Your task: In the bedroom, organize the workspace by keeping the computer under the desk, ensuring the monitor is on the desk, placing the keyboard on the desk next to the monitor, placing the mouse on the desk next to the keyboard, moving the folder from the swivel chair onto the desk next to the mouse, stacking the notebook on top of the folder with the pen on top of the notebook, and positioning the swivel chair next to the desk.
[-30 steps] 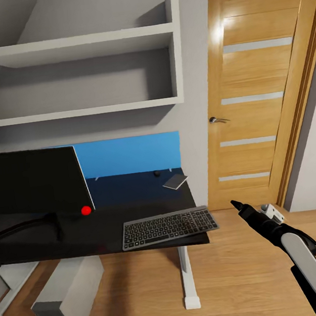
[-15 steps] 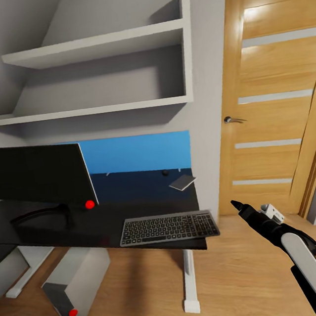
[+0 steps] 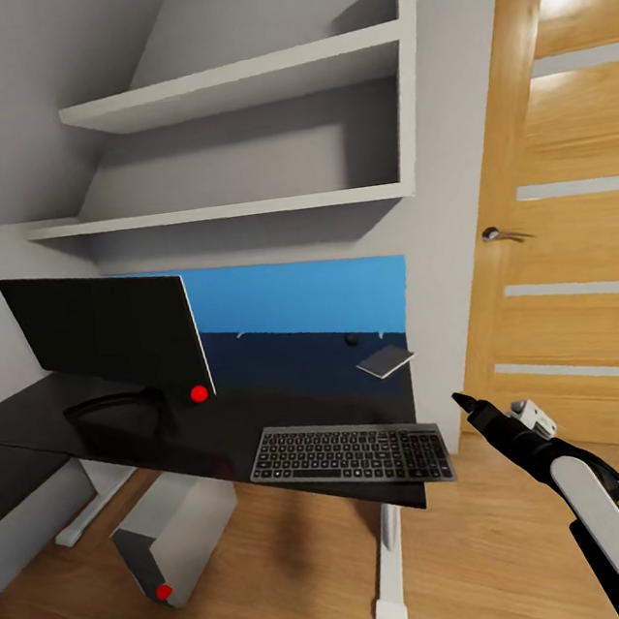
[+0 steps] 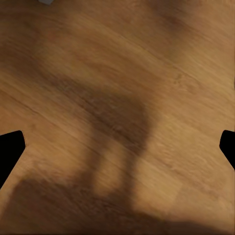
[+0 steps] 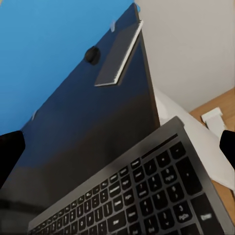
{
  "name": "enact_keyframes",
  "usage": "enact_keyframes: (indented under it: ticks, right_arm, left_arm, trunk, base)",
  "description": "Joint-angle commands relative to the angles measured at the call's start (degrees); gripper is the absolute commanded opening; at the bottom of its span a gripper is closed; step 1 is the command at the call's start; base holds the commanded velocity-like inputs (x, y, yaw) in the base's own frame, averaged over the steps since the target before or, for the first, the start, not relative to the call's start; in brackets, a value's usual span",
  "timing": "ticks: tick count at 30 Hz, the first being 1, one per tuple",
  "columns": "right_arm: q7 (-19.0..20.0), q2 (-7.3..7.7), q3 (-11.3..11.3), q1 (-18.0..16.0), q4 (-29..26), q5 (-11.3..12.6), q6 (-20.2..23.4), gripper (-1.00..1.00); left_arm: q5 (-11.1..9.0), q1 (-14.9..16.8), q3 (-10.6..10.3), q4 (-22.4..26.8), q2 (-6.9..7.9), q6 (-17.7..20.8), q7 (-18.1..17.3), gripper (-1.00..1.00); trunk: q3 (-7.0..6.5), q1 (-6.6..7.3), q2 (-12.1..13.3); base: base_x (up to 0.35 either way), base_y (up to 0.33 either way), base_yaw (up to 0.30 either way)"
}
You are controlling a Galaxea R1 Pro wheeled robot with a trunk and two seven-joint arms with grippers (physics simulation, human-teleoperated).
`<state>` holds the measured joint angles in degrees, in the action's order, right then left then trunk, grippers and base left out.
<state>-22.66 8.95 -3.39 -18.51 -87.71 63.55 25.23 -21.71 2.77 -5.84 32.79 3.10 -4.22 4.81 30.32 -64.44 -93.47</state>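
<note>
Wood-floored attic bedroom, black-topped desk (image 3: 295, 419) under white shelves. Slim black-keyed keyboard (image 3: 353, 453) sits at the front edge: light, stiff, grab a long side. Thin grey notebook (image 3: 386, 361) and tiny black mouse (image 3: 352, 340) lie near the blue back panel (image 3: 298, 296). Light grey computer tower (image 3: 179, 542) stands underneath. Right gripper (image 3: 470, 404): it's open; left gripper's fingers are spread.

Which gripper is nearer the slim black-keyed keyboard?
Right. The right gripper hangs just off the slim black-keyed keyboard's right end; the left gripper faces bare wood floor.
</note>
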Motion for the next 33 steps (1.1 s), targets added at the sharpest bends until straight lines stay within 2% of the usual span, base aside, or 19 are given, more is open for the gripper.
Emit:
enact_keyframes:
  ticks: [1, 11, 17, 24, 33]
  right_arm:
    - [-0.5, 0.01, 0.0, 0.0, -0.1, 0.5, 0.2, 1.00]
    - [-0.5, 0.02, 0.0, 0.0, -0.1, 0.5, 0.2, 1.00]
    - [-0.5, 0.01, 0.0, 0.0, -0.1, 0.5, 0.2, 1.00]
    - [-0.5, 0.01, 0.0, 0.0, -0.1, 0.6, 0.2, 1.00]
    - [-0.2, -0.06, 0.0, 0.0, -0.2, 0.8, 0.2, 1.00]
  left_arm:
    - [-0.4, 0.0, -0.5, 0.0, 0.07, -0.3, 0.5, 1.00]
    - [-0.4, 0.0, -0.5, -0.1, 0.06, -0.3, 0.4, 1.00]
    - [-0.4, 0.0, -0.6, -0.2, 0.05, -0.2, 0.4, 1.00]
    - [-0.4, 0.0, -0.6, -0.7, 0.06, -0.1, 0.4, 1.00]
    - [-0.4, 0.0, -0.6, -0.9, 0.06, 0.0, 0.5, 1.00]
  trunk:
    - [0.06, 0.00, 0.0]
    - [0.06, 0.00, 0.0]
    - [0.06, 0.00, 0.0]
    - [0.06, 0.00, 0.0]
    - [0.06, 0.00, 0.0]
  base:
    - [0.007, -0.009, 0.113]
    - [0.012, -0.003, 0.028]
    - [0.212, -0.101, 0.002]
    - [0.240, -0.233, 0.000]
    - [0.045, -0.332, 0.000]
